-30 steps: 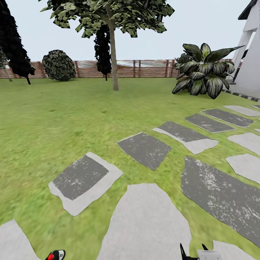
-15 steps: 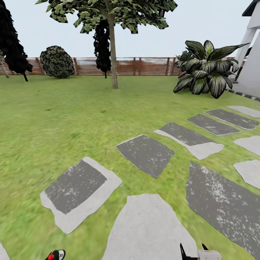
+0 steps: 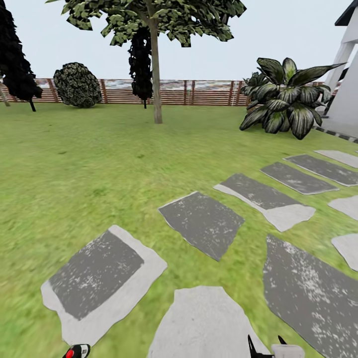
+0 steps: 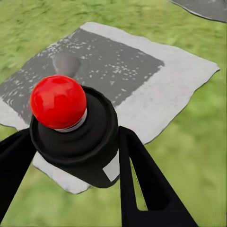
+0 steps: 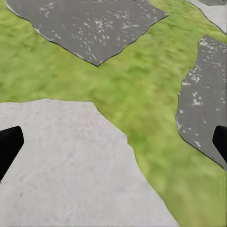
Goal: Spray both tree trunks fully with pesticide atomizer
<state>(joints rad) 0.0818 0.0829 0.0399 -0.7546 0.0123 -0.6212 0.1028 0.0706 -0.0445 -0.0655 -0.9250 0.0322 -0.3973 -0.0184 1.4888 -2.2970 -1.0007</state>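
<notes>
The pesticide atomizer [image 4: 75, 137], a black bottle with a red round top and a small white patch, sits between the black fingers of my left gripper [image 4: 73, 142], which is shut on it. Its top also peeks in at the head view's lower edge as the atomizer [image 3: 77, 351]. My right gripper [image 5: 113, 142] is open, its fingers wide apart over a pale stone; the right gripper [image 3: 266, 348] shows low in the head view. One tree [image 3: 149, 20] with a straight grey-brown trunk [image 3: 156, 74] stands far ahead on the lawn [image 3: 74, 164].
Grey stepping stones [image 3: 201, 221] run from below me toward the right. A brown slat fence [image 3: 209, 92] closes the back, with a round dark bush [image 3: 77, 84] and a dark conifer [image 3: 17, 59] at the left. A striped broad-leaved plant [image 3: 283, 97] and white house [image 3: 348, 84] stand at right.
The whole view has shifted: the stones slide toward the lower edge and the tree looks slightly nearer, so the camera has moved forward. Both grippers keep their places and states.
</notes>
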